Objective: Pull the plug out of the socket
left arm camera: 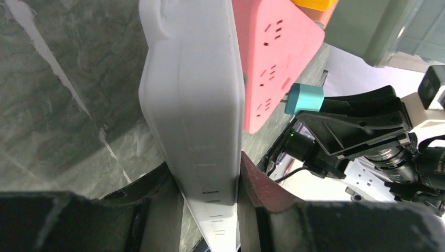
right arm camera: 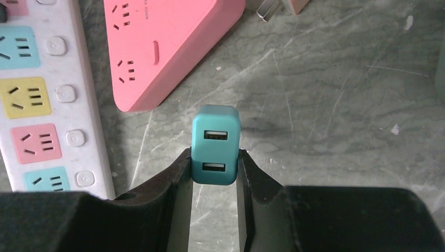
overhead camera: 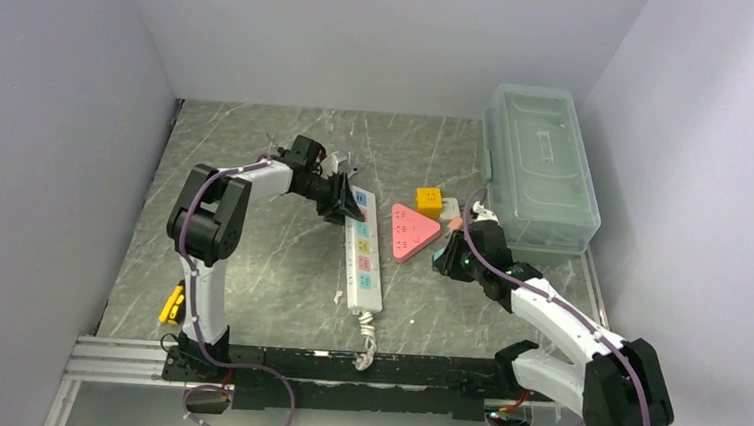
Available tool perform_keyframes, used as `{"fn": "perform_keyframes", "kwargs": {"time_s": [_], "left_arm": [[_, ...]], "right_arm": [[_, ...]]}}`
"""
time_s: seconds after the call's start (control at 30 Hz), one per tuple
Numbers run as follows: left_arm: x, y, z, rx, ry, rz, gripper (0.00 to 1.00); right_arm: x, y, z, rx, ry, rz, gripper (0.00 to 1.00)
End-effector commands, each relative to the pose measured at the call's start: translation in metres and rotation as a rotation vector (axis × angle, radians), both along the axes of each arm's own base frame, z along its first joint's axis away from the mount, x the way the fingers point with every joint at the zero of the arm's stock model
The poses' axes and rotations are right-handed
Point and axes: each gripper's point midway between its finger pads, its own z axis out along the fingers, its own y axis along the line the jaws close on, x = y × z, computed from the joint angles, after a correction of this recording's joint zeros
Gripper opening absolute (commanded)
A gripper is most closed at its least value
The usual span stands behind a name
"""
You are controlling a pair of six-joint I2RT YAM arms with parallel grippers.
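Left claw (overhead camera: 342,199) clamped on socket (overhead camera: 364,257) end. Right claw (right arm camera: 215,173) closed on plug (right arm camera: 215,137), clear of socket. Extraction judged complete.

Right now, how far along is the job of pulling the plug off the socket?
Done, it seems: the teal plug is out and held apart from the socket, whose visible outlets are empty. In hand: the right hand grips the teal plug, and the left hand clamps the socket's far end. Left: probably only setting the plug down and letting go.
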Motion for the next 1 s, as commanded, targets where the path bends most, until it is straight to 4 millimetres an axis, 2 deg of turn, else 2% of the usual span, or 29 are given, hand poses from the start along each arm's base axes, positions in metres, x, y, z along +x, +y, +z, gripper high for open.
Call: {"fn": "perform_keyframes", "kwargs": {"time_s": [0.0,0.07,0.2,0.3,0.4,0.57,0.6,0.67,0.73,0.83,0.9,0.97], "left_arm": [[0.025,0.012,-0.029,0.165,-0.184,-0.038,0.29],[0.027,0.019,-0.034,0.219,-0.185,-0.032,0.39],[0.031,0.030,-0.034,0.297,-0.209,-0.020,0.66],[0.035,0.037,-0.025,0.334,-0.258,-0.012,0.76],[0.041,0.042,-0.008,0.359,-0.316,0.002,0.80],[0.048,0.052,0.039,0.378,-0.464,0.049,0.86],[0.047,0.054,0.052,0.373,-0.495,0.064,0.97],[0.049,0.064,0.080,0.360,-0.561,0.122,1.00],[0.049,0.082,0.111,0.352,-0.616,0.213,1.00],[0.049,0.128,0.157,0.396,-0.715,0.403,1.00],[0.041,0.158,0.183,0.473,-0.795,0.508,1.00],[0.028,0.180,0.209,0.535,-0.881,0.573,1.00]], "right_arm": [[0.019,0.014,0.013,0.055,-0.075,0.038,0.26],[0.023,0.011,0.012,0.036,-0.083,0.032,0.36],[0.027,0.007,0.014,0.009,-0.099,0.030,0.60],[0.029,0.006,0.020,0.010,-0.120,0.028,0.79],[0.031,0.006,0.030,0.013,-0.149,0.027,0.87],[0.039,0.000,0.063,-0.006,-0.226,0.015,0.98],[0.041,-0.002,0.073,-0.012,-0.249,0.010,0.99],[0.046,-0.008,0.095,-0.032,-0.308,-0.010,1.00],[0.049,-0.019,0.119,-0.060,-0.367,-0.052,1.00],[0.051,-0.039,0.159,-0.099,-0.474,-0.121,1.00],[0.049,-0.052,0.184,-0.126,-0.548,-0.162,1.00],[0.046,-0.063,0.206,-0.143,-0.619,-0.200,1.00]]}}
